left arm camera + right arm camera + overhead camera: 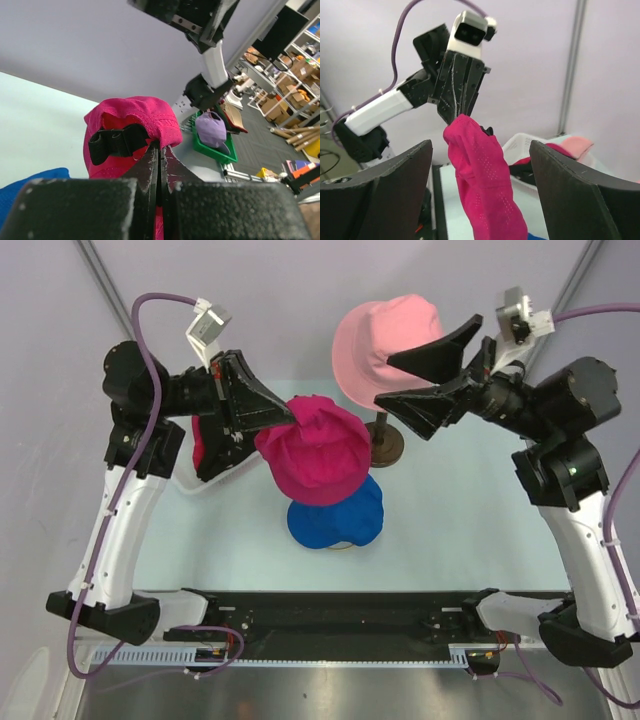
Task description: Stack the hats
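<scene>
salmon bucket hat [385, 340] up on stand [383, 445] at back. magenta cap [318, 455] dangling in air, left gripper [292, 418] pinched tight on its back edge, high over blue cap [335, 518] on table [450, 520]. right gripper [385, 380] wide open, holding nothing, beside bucket hat.

Lilac walls [300, 280], grey corner posts [103, 280], pale green surface [460, 510], cluttered shelves [295, 70] beyond, dark floor [255, 145], green bin [216, 154]

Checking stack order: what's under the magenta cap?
A blue cap, its upper half covered by the magenta cap hanging from the left gripper. They do not touch.
</scene>
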You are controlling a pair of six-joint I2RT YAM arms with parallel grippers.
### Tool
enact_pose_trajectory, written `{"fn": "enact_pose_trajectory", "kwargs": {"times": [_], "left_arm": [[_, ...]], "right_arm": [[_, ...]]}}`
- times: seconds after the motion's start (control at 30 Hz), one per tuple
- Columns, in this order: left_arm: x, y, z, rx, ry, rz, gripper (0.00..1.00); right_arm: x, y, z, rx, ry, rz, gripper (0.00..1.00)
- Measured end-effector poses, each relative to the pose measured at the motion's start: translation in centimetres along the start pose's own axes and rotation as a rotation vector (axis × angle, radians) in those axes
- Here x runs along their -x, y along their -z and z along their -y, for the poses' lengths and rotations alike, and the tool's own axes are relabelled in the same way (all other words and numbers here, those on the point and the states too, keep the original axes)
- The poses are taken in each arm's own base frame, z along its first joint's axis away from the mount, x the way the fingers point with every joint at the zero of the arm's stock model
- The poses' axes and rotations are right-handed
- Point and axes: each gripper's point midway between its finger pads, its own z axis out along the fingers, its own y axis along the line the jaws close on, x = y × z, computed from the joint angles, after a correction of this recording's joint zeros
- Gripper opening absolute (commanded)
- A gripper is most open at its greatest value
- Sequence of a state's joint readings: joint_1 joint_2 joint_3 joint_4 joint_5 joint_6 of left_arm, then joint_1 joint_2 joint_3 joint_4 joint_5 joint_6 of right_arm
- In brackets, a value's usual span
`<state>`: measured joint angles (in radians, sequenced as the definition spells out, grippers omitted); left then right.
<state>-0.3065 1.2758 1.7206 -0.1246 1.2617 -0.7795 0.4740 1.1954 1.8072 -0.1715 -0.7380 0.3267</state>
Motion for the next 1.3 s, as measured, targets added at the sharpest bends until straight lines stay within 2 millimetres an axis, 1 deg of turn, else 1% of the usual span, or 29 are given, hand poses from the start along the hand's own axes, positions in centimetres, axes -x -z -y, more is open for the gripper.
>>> {"fn": "enact_pose_trajectory", "kwargs": {"times": [0.03,0.13,0.23,0.3,0.37,0.43,0.53,0.67,0.83,0.9,0.97,1.1,1.2,1.23,1.27,1.3], "left_arm": [[-0.2,-0.1,0.1,-0.010,0.003,-0.006,0.00],[-0.8,-0.1,0.4,-0.033,0.023,-0.027,0.00],[-1.5,-0.2,0.4,-0.049,0.042,-0.044,0.00],[-2.1,-0.4,0.5,-0.065,0.055,-0.059,0.00],[-2.5,-0.5,0.6,-0.077,0.066,-0.072,0.00],[-2.8,-0.5,0.8,-0.086,0.072,-0.082,0.00],[-3.0,-0.4,1.0,-0.092,0.075,-0.088,0.00],[-3.1,-0.3,1.5,-0.098,0.067,-0.090,0.00],[-3.1,-0.2,1.8,-0.105,0.059,-0.094,0.00],[-3.2,-0.2,1.8,-0.106,0.059,-0.094,0.00],[-3.2,-0.2,1.9,-0.108,0.059,-0.095,0.00],[-3.2,-0.2,1.9,-0.108,0.057,-0.095,0.00],[-3.2,-0.2,1.9,-0.108,0.057,-0.094,0.00],[-3.2,-0.2,1.9,-0.108,0.057,-0.094,0.00],[-3.2,-0.2,1.9,-0.108,0.056,-0.094,0.00],[-3.2,-0.2,1.8,-0.108,0.057,-0.095,0.00]], "right_arm": [[-0.4,-0.3,0.0,0.014,-0.003,-0.012,0.84],[-3.0,-1.8,0.0,0.058,-0.047,-0.077,0.84],[-6.7,-3.6,0.5,0.085,-0.109,-0.163,0.84],[-9.5,-4.7,0.5,0.104,-0.157,-0.233,0.84],[-11.1,-5.4,0.1,0.125,-0.182,-0.278,0.83],[-12.0,-5.8,-0.5,0.143,-0.198,-0.306,0.83],[-12.3,-5.8,-1.2,0.164,-0.203,-0.317,0.83],[-11.6,-5.5,-1.6,0.165,-0.190,-0.302,0.84],[-9.4,-4.8,-1.5,0.164,-0.185,-0.258,0.84],[-8.5,-4.8,-1.7,0.177,-0.179,-0.241,0.84],[-8.1,-4.9,-2.7,0.210,-0.179,-0.235,0.84],[-8.3,-5.2,-4.4,0.269,-0.191,-0.251,0.84],[-9.4,-5.3,-5.1,0.289,-0.218,-0.290,0.83],[-9.8,-5.3,-5.1,0.290,-0.225,-0.302,0.79],[-10.2,-5.3,-5.2,0.290,-0.232,-0.317,0.71],[-10.6,-5.2,-5.3,0.288,-0.240,-0.334,0.58]]}}
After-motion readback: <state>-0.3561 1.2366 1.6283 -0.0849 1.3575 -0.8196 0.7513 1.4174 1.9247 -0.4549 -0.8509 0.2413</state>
